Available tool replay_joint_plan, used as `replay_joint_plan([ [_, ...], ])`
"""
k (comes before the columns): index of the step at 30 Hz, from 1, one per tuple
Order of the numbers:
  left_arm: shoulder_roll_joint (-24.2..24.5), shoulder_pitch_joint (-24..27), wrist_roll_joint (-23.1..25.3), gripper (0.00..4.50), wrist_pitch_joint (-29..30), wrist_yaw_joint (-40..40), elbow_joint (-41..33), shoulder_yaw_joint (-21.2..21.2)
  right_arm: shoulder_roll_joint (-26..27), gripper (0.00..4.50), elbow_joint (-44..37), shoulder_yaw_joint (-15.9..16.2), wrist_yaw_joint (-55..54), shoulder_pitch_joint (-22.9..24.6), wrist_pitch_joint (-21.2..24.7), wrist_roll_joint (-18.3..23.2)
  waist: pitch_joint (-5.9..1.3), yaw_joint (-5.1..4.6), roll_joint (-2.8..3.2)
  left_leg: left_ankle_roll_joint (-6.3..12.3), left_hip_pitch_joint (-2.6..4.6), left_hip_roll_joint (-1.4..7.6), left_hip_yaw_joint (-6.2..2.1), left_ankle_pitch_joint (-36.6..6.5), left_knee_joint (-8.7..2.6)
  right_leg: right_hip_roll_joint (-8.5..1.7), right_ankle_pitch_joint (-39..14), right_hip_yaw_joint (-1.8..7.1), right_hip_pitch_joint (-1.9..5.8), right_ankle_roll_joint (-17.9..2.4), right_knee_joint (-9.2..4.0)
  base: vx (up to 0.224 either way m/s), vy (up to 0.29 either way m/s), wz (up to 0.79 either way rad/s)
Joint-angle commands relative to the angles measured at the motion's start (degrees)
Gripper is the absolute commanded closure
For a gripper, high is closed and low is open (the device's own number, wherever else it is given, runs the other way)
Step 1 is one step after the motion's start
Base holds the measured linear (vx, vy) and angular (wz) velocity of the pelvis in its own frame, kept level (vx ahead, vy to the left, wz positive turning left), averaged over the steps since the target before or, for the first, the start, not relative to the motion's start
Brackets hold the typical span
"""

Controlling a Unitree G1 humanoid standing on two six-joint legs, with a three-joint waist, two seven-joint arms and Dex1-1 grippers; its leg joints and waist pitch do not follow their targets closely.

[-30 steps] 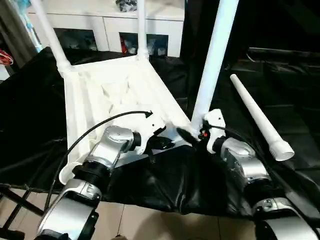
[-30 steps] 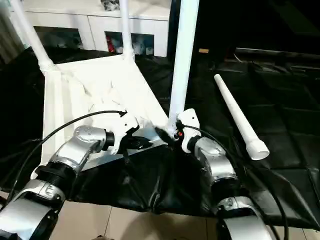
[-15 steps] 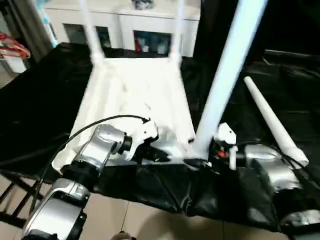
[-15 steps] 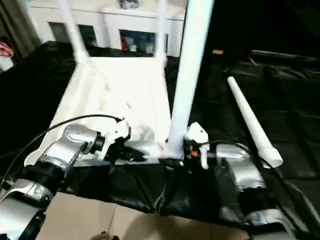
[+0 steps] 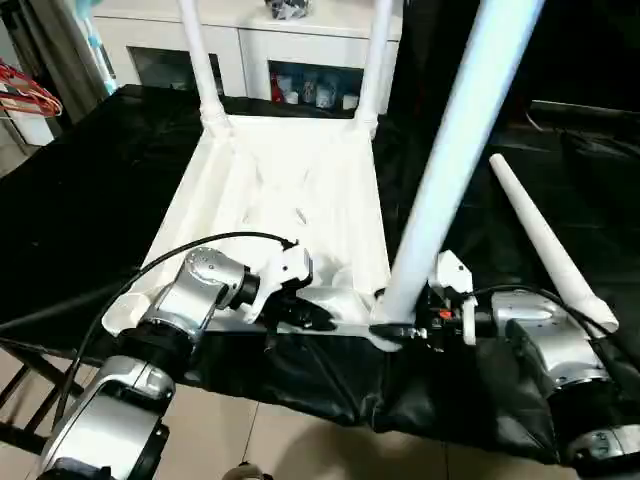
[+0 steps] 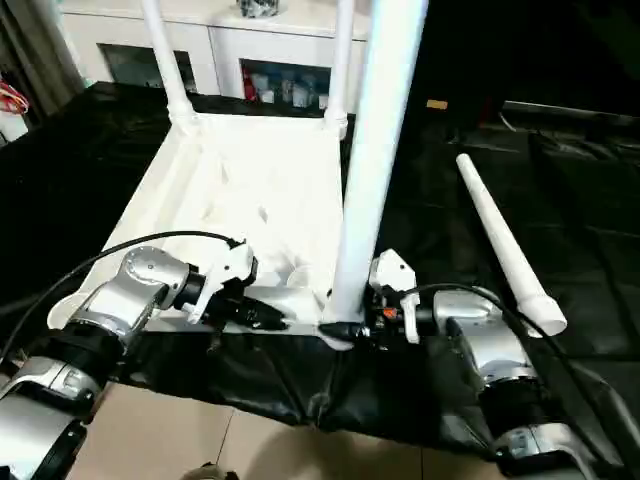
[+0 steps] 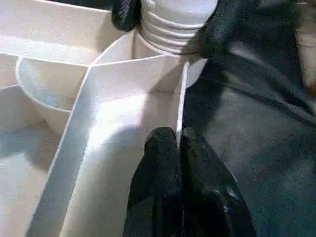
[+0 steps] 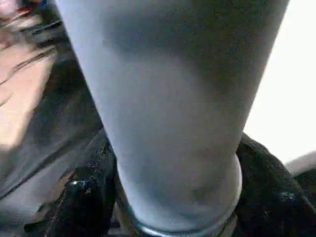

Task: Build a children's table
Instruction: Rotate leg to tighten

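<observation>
So the white tabletop (image 5: 290,200) is lying upside down on the black work table (image 5: 90,200), ribs up, with two legs (image 5: 200,60) already standing in the far corner sockets. The third leg (image 5: 450,150) is rising almost vertical from the near right corner, its threaded base sitting right in the socket (image 7: 168,49). That's the relation everything hangs on: leg axis lined up with the socket, right at the right gripper (image 5: 400,330), which is clamping around the leg's base. The left gripper (image 7: 178,143) is pinching the near rim just beside that corner, holding the top steady. The fourth leg (image 5: 545,245) is lying loose on the cloth further right, nearer the right arm.

Compared with a second ago, the leg is leaning more to the right in view and the tabletop is sitting squarer to the camera, though the head itself looks to have shifted too.
</observation>
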Motion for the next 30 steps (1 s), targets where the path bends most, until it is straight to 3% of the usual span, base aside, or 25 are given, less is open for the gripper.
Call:
replay_joint_plan([
  [1, -3.66, -3.2, -0.7, 4.5, 0.67, 6.64, -0.8, 1.9, 3.73, 1.76, 3.66, 2.65, -6.2, -0.16, 0.69, -2.91, -3.24, -0.62, -0.03, -0.1, 0.58, 1.11, -0.52, -19.15, -4.23, -3.06, -21.94, 1.93, 2.61, -10.77, -4.89, 0.0, 0.0, 0.0],
  [4, -6.38, -4.0, 0.08, 4.5, 1.94, 13.05, 0.25, 2.67, 7.51, 1.77, 9.71, 1.01, -18.73, -2.75, 0.17, -5.37, -3.1, -1.59, -0.07, -0.56, 0.27, 1.02, -0.69, -19.5, -4.36, -3.0, -23.34, 1.9, 2.55, -9.9, -4.97, 0.0, 0.0, 0.0],
  [5, -7.01, -4.22, 0.22, 4.5, 2.18, 14.52, 0.58, 2.87, 8.31, 1.77, 10.85, 0.68, -21.28, -3.28, 0.07, -5.82, -3.23, -2.13, -0.07, -0.94, 0.17, 0.73, -0.94, -19.98, -4.38, -2.97, -26.32, 1.53, 2.85, -8.36, -5.22, 0.0, 0.0, 0.0],
  [6, -8.04, -4.54, 0.34, 4.5, 2.64, 16.52, 0.99, 3.13, 9.58, 1.77, 12.36, 0.04, -23.93, -4.06, 0.46, -5.67, -3.23, -2.13, -0.07, -0.94, 0.17, 0.73, -0.94, -19.98, -4.38, -2.97, -26.32, 1.53, 2.85, -8.36, -5.22, 0.0, 0.0, 0.0],
  [7, -9.63, -5.03, 0.41, 4.5, 3.12, 19.45, 1.8, 3.35, 11.69, 1.77, 14.4, -1.01, -27.61, -5.19, 0.9, -5.49, -3.2, -2.6, -0.17, -0.41, 0.52, 0.67, -0.73, -19.81, -4.15, -2.9, -25.26, 1.79, 2.3, -8.93, -5.49, 0.0, 0.0, 0.0],
  [11, -12.06, -5.21, 0.35, 4.5, 3.33, 21.97, 2.36, 3.22, 14.44, 1.77, 16.6, -1.49, -31.61, -6.46, -0.34, -5.88, -3.29, -2.87, -0.19, 0.59, 0.54, 0.66, -0.61, -19.66, -4.09, -2.69, -23.41, 1.78, 2.33, -9.58, -5.48, 0.0, 0.0, 0.0],
  [12, -12.78, -4.96, 0.31, 4.5, 3.09, 21.62, 2.18, 2.9, 15.23, 1.77, 17.0, -1.5, -31.32, -6.66, -1.08, -5.62, -3.33, -2.9, -0.16, 0.95, 0.44, 0.72, -0.57, -19.42, -4.1, -2.65, -21.94, 1.85, 2.34, -10.04, -5.31, 0.0, 0.0, 0.0],
  [13, -13.12, -4.74, 0.26, 4.5, 3.11, 21.31, 1.85, 2.74, 15.55, 1.43, 17.24, -1.72, -30.97, -6.76, -1.43, -5.22, -3.37, -2.94, -0.16, 1.27, 0.26, 0.72, -0.55, -19.03, -4.11, -2.64, -20.72, 1.84, 2.52, -10.38, -5.14, 0.0, 0.0, 0.0],
  [16, -13.44, -4.28, -0.06, 4.5, 3.15, 20.26, 1.08, 2.49, 15.69, 1.05, 17.91, -2.47, -29.46, -7.12, -1.56, -4.32, -3.41, -2.93, 0.01, 1.67, 0.33, 0.78, -0.46, -18.53, -4.08, -2.57, -18.47, 1.92, 2.56, -11.28, -4.94, 0.0, 0.0, 0.0],
  [20, -12.2, -3.43, -0.8, 4.5, 1.64, 16.92, 0.17, 1.94, 13.72, 0.73, 16.82, -1.53, -25.71, -6.66, -3.3, -4.83, -3.35, -2.97, 0.08, 1.78, 0.39, 0.77, -0.44, -19.65, -4.11, -2.62, -19.87, 1.89, 2.57, -11.16, -5.12, 0.0, 0.0, 0.0],
  [24, -10.43, -2.54, -1.79, 4.5, 0.83, 12.64, -1.18, 1.65, 11.21, 0.73, 14.11, -0.64, -18.41, -5.28, -4.35, -3.73, -3.57, -2.75, -0.06, 2.64, 0.26, 0.82, -0.37, -17.82, -4.0, -2.64, -16.99, 1.98, 2.84, -11.63, -4.88, 0.0, 0.0, 0.0],
  [30, -5.21, -0.78, -3.47, 4.5, 0.0, 2.25, -4.11, 0.72, 3.81, 0.73, 4.71, 2.99, -0.15, -0.58, -4.13, -0.75, -3.98, -1.58, -0.06, 5.74, 0.09, 1.16, -0.03, -11.7, -3.4, -2.39, -6.34, 1.84, 3.35, -15.22, -3.59, 0.0, 0.0, 0.0],
])
